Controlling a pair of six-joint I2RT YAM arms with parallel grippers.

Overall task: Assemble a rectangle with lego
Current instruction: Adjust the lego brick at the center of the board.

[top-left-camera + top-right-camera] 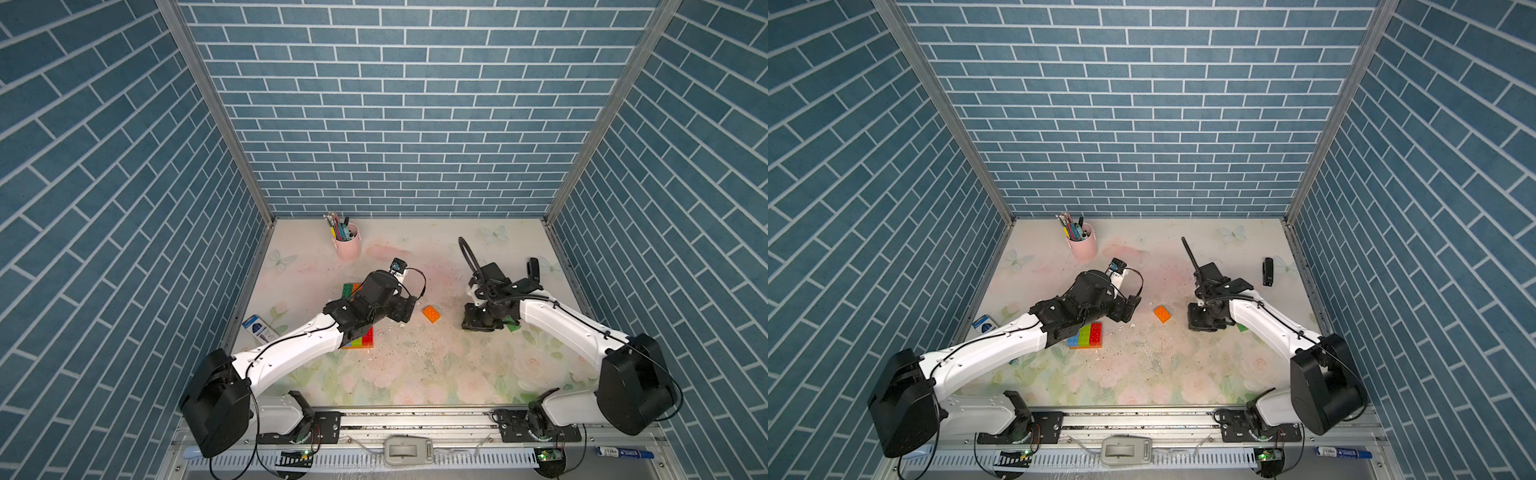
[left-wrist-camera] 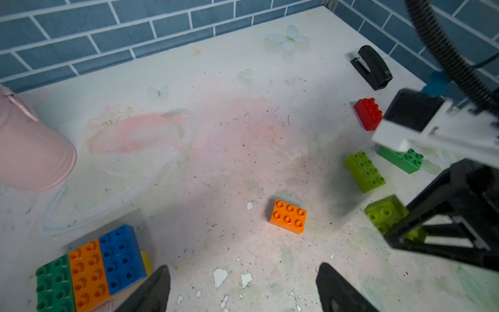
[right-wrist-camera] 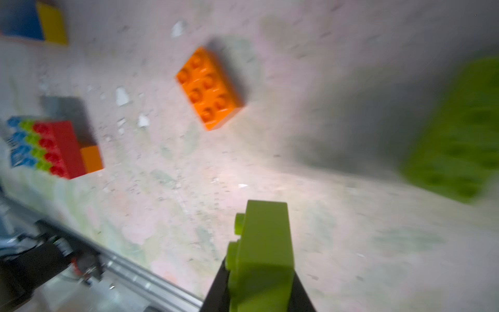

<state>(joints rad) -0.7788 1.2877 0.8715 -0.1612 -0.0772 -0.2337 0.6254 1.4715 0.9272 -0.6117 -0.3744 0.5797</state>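
Bimanual workcell seen from above and from both wrists.

**Right gripper**: jaws closed on a lime brick, gripped by its studded top and underside, studs facing sideways in the right wrist view. Whether this brick touches the worktop cannot be told.

**Left gripper**: jaws spread wide with nothing between them. Its two black fingertips hang over bare worktop just beside the assembled slab.

**Assembled slab**: lies toward the left edge of the worktop, largely under the left forearm in both top views. Its upper layer shows dark green, orange and blue bricks side by side at one end. Blue, lime and red bricks sit at the other end. Yellow and orange bricks show beneath.

**Loose orange brick**: lies studs up near the middle of the worktop, between the two grippers and touching neither.

**Other loose bricks** lie toward the right edge, close to the right gripper:
- a red brick
- a dark green brick
- a second lime brick, apart from the other two

**Other objects:**
- a pink pen cup stands near the far edge
- a black stapler lies near the far right corner
- a small blue-and-white packet lies at the left edge
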